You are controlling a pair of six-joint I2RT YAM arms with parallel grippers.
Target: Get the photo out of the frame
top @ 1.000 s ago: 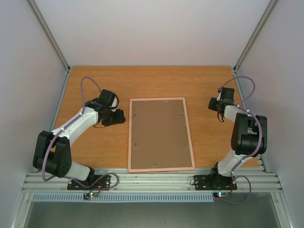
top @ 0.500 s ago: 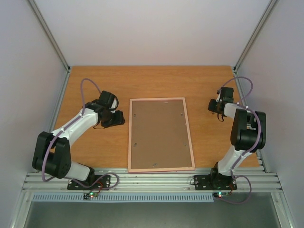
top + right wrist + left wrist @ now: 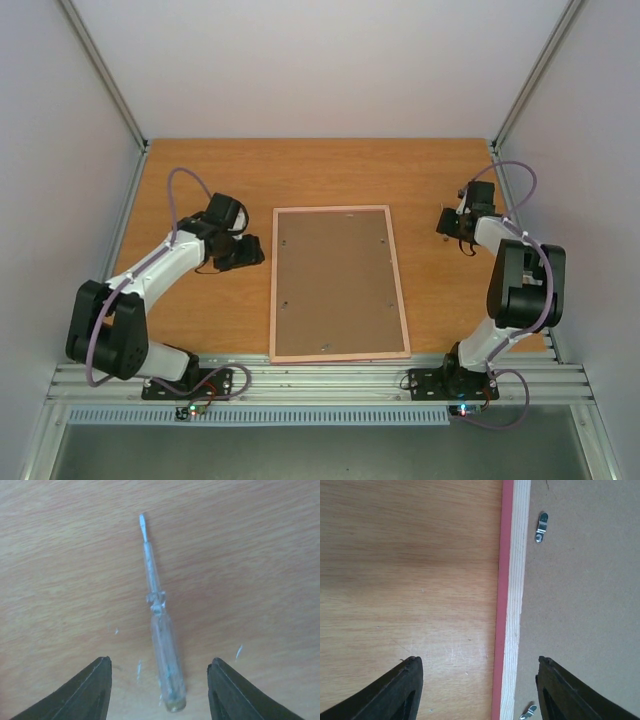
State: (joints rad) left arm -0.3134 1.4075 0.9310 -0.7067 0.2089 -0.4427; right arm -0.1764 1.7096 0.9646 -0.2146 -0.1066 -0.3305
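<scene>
One frame (image 3: 338, 285) lies flat in the middle of the worktop (image 3: 200, 180), back upward, its long sides running from 12 to 6 o'clock. What shows is one brown board inside a pale rim, with a pink outer edge seen from the left wrist. The photo is hidden under that board.

Two arms, two tools. The left tool (image 3: 245, 252) sits at 9 o'clock of the frame, just beside the upper half of its left long side. In its own view the left tool (image 3: 477, 690) is spread wide and holds nothing: one finger is over bare wood, the other over the board, with the frame's rim between them. Two small metal clips (image 3: 541, 527) show on the board there, one towards 12 o'clock and one towards 6.

The right tool (image 3: 455, 225) is at about 2 o'clock of the frame, well apart from it. Its wrist view shows the right tool (image 3: 160, 680) also wide open and gripping nothing. One clear-handled screwdriver (image 3: 160, 630) lies on the wood between the fingers, touching neither, blade towards 12 o'clock.
</scene>
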